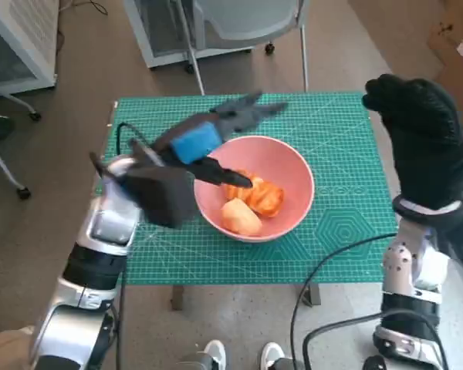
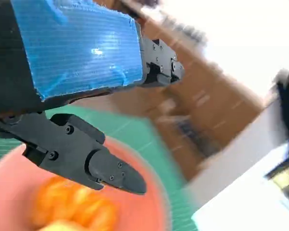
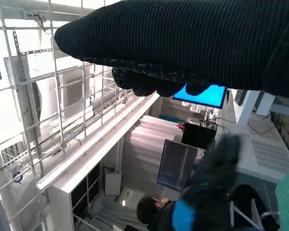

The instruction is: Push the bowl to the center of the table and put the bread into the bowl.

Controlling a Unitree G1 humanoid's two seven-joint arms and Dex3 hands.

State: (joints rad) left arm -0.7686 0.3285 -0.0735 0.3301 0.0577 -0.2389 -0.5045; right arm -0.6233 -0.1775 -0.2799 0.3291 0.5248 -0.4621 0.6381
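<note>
**A:** Head view first: the left hand (image 1: 216,135) is what's sitting nearest the lens, hovering over the bowl (image 1: 293,166) with fingers spread and nothing in them. The bowl's sitting roughly mid-mat (image 1: 347,231), and the bread (image 1: 251,202) is lying inside it. The right hand (image 1: 417,127) is hanging off past the table's right edge, gloved fingers curled in, not holding anything that I can see.

**B:** And the left wrist cam?

**A:** Blue tape filling the frame, one black finger (image 2: 111,173) pointing over the pink rim, blurry orange bread underneath. Not touching it.

**B:** Right wrist?

**A:** Just glove and room, plus a person low down. I'm guessing both steps are looking done; only pulling back is left.
</note>
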